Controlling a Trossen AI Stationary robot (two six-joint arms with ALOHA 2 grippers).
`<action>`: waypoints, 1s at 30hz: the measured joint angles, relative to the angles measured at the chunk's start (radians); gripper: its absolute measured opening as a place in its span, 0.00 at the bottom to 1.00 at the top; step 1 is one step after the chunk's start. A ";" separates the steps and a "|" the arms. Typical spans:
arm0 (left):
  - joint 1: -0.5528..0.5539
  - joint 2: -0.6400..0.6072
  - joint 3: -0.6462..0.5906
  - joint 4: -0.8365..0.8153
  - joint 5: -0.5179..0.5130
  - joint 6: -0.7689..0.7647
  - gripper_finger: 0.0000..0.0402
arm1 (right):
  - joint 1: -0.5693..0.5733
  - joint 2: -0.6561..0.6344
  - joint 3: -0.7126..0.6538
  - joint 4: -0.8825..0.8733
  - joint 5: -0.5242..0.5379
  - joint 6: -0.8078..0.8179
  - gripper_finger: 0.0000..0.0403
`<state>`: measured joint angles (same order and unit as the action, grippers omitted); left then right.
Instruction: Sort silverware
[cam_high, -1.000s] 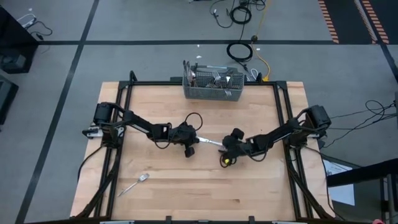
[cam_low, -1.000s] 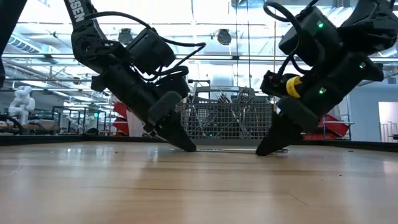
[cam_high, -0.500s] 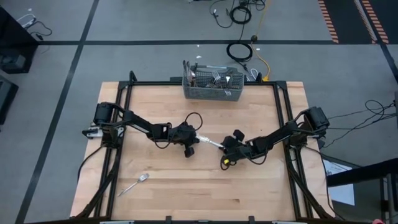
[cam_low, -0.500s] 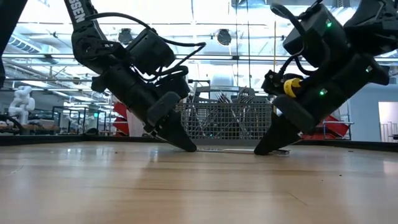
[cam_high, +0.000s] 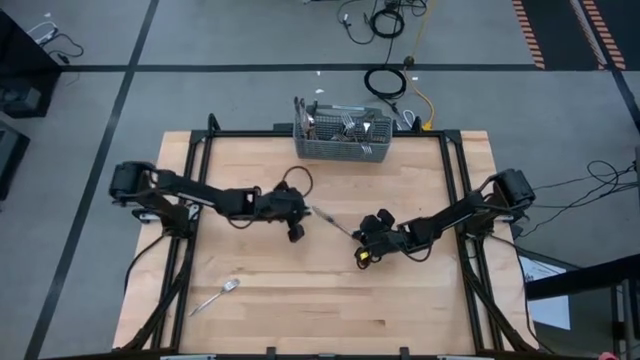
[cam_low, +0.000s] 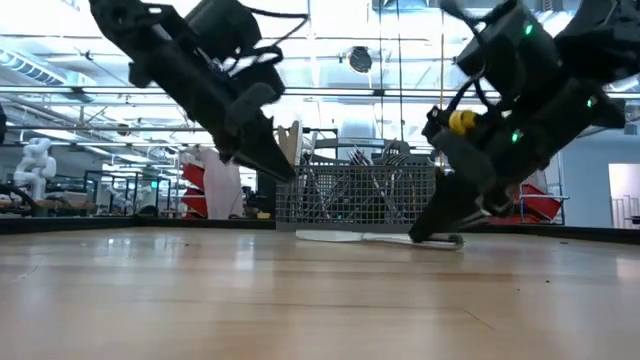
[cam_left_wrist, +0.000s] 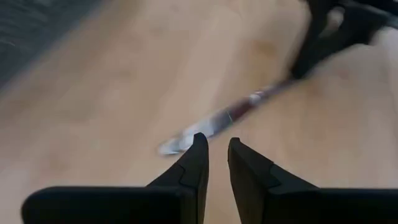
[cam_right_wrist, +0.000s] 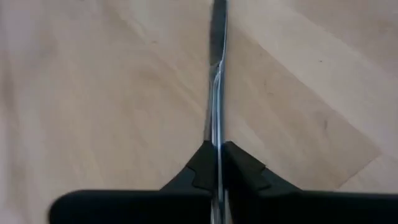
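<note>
Left arm has pulled back and lifted since a second ago; the knife (cam_high: 328, 220) stayed mid-bench (cam_high: 300, 310), now pinched in the right gripper (cam_high: 360, 236), jaws shut on its handle: looks like a handover. Left gripper (cam_high: 296, 212) hovers just off the blade tip, jaws slightly parted, empty. Basket (cam_high: 343, 148) at the far edge; open bench between. One fork (cam_high: 215, 296) lies near the front left.

A shiny table knife (cam_high: 330, 220) lies flat in front of the basket (cam_high: 343, 140) (forks (cam_high: 350, 125) stand inside); a fork (cam_high: 215, 296) lies near the front left.
</note>
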<state>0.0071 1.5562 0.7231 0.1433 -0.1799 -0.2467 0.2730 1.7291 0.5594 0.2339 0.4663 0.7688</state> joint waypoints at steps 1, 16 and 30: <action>0.000 -0.021 0.000 -0.017 -0.029 0.003 0.17 | -0.005 -0.020 0.000 -0.007 -0.010 -0.001 0.01; 0.088 0.017 0.003 0.122 -0.052 0.028 0.18 | -0.036 -0.126 -0.002 -0.092 0.042 -0.011 0.01; 0.117 0.061 0.004 0.137 0.183 0.071 0.18 | 0.023 -0.131 -0.023 -0.027 0.038 -0.174 0.41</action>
<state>0.1237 1.6176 0.7269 0.2801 0.0027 -0.1761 0.2958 1.5980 0.5369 0.2066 0.5045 0.5952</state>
